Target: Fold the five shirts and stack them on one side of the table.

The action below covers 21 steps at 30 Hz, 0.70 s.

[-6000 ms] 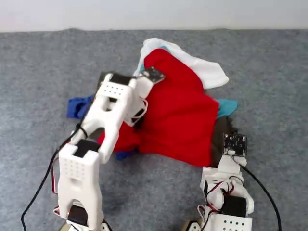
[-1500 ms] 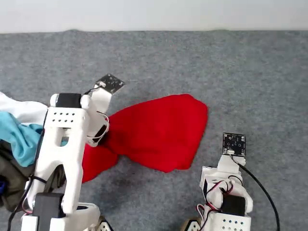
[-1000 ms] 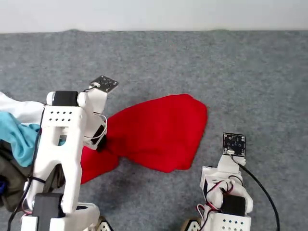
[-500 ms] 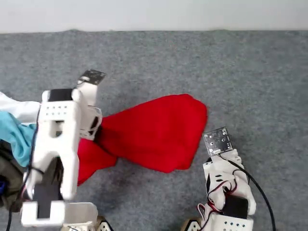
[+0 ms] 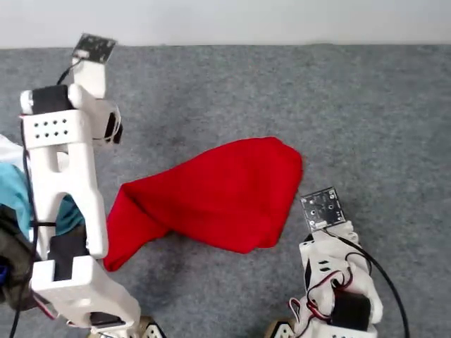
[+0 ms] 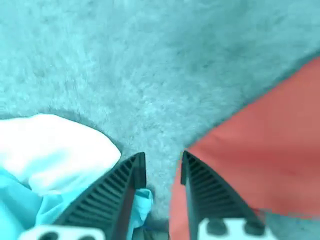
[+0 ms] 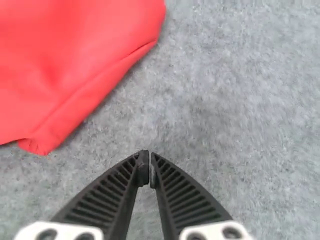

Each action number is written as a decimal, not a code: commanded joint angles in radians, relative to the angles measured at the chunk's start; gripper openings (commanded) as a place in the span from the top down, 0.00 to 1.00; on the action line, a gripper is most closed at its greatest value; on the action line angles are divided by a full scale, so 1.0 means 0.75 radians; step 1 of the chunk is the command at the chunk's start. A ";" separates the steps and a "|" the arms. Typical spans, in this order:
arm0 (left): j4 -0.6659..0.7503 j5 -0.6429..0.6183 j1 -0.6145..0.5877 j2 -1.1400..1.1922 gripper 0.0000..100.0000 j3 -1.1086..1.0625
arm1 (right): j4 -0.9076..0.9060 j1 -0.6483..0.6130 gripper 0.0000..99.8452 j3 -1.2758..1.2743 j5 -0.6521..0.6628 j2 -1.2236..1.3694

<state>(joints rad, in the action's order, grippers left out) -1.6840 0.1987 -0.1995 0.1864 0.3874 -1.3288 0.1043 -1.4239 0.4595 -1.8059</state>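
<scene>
1. Red shirt [image 5: 218, 197]: centre frame, crumpled, long axis lower left to upper right.
2. Left gripper [image 6: 160, 170]: jaws parted, empty, upper left.
3. Right gripper [image 7: 145, 172]: clenched, empty, beside shirt's right edge.

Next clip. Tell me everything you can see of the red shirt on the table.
The red shirt is plain, soft-looking fabric, unfolded and crumpled. It lies on the grey felt-like table near the middle, broad and rounded toward the right arm, narrowing to a bunched tail toward the left arm's base. No sleeves or collar can be made out. Neither gripper holds it: the left gripper is open and apart from it, the right gripper shut, short of its edge.
</scene>
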 commanded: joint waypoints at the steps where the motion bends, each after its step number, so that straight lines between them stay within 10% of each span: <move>1: -0.102 0.025 0.080 -0.020 0.88 0.079 | 0.009 0.011 0.99 0.129 0.012 0.144; 11: -0.090 0.061 0.147 -0.280 0.88 -0.312 | -0.077 -0.161 0.99 0.626 0.002 1.083; 21: -0.092 0.065 -0.121 -0.407 0.88 -0.429 | -0.083 -0.572 0.84 0.974 -0.043 1.775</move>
<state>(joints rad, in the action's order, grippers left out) -1.7269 0.2371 -0.2332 -0.0652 0.0698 -1.4024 -0.2593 -0.7810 0.4580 -0.5738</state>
